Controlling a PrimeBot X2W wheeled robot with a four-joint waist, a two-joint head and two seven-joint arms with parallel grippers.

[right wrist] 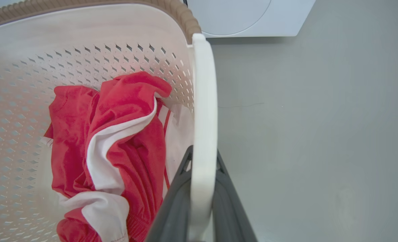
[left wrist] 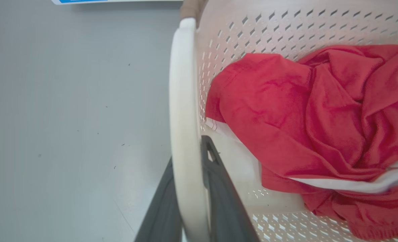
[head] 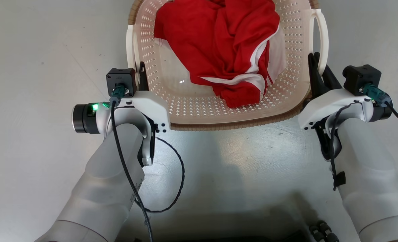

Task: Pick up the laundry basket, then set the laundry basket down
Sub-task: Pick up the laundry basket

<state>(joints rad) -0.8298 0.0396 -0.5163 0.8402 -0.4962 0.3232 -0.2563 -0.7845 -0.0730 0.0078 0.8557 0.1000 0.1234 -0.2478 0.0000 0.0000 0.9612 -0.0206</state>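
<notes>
Laundry basket [head: 232,125]: mouth up, handles [head: 323,37] at our left and right.
Inside: red-white garment [head: 219,40] — bunched.
Left gripper [left wrist: 188,158], right gripper [right wrist: 203,153]: pinching handles.

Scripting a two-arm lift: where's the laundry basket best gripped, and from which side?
By its white loop handles, left handle and right handle, approached from the robot's end of the laundry basket. Each loop stands off the wall, so fingers can straddle it, one inside, one outside, as the left gripper and right gripper do.
</notes>
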